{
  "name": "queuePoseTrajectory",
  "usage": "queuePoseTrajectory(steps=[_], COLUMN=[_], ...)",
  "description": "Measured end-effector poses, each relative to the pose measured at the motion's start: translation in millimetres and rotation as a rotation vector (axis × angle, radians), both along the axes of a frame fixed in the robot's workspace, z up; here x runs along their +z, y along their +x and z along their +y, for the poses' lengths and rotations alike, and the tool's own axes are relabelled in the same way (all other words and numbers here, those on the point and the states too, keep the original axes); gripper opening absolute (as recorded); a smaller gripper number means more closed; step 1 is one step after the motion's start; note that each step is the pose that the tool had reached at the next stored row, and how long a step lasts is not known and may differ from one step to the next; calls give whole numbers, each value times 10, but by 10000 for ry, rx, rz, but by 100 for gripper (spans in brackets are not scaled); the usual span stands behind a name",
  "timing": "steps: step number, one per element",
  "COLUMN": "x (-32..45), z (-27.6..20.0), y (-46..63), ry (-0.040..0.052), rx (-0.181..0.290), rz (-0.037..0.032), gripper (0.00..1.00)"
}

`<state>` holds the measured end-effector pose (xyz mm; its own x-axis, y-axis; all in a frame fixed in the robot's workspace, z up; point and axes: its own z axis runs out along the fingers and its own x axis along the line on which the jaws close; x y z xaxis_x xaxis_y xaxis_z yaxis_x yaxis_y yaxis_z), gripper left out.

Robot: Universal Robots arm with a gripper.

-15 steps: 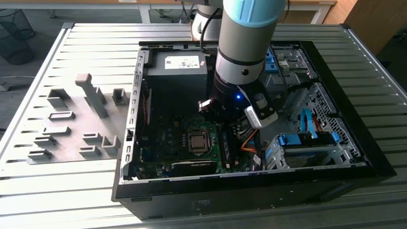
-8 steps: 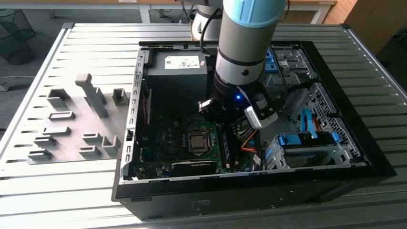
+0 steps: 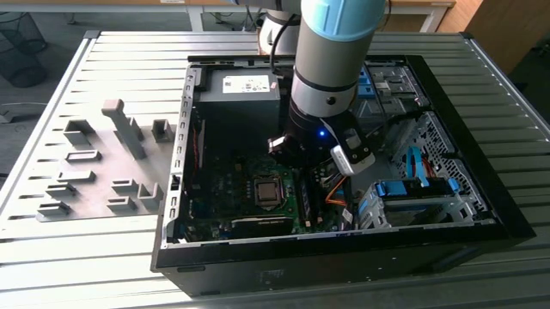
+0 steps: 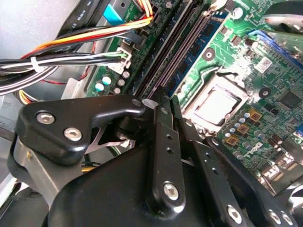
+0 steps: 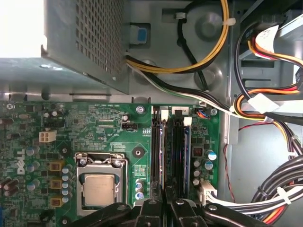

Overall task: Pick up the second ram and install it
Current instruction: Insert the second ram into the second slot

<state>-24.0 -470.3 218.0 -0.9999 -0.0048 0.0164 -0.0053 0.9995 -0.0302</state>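
The pincer (image 5: pixel 164 204), fingers pressed together, sits over the ram (image 5: pixel 185 156) standing in its slot (image 5: pixel 156 151) beside the CPU (image 5: pixel 98 189). Cables (image 5: pixel 265 109) crowd one side, the power supply (image 3: pixel 241 96) another, with case (image 3: pixel 516 219) walls close around.

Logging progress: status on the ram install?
Gripper down at memory slots. Second ram standing in slot, in line with it. Cables beside, not across.

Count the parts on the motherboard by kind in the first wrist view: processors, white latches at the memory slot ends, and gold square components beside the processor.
processor: 1
white latches: 2
gold square components: 3
Total: 6
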Motion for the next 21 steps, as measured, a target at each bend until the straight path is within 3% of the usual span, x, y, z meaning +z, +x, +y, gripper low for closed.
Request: queuePoseTrajectory(steps=[6,21], x=[-36,-42], z=[0,-2], y=[0,0], ry=[-1,3], rx=[1,0], rz=[1,1], gripper=[14,14])
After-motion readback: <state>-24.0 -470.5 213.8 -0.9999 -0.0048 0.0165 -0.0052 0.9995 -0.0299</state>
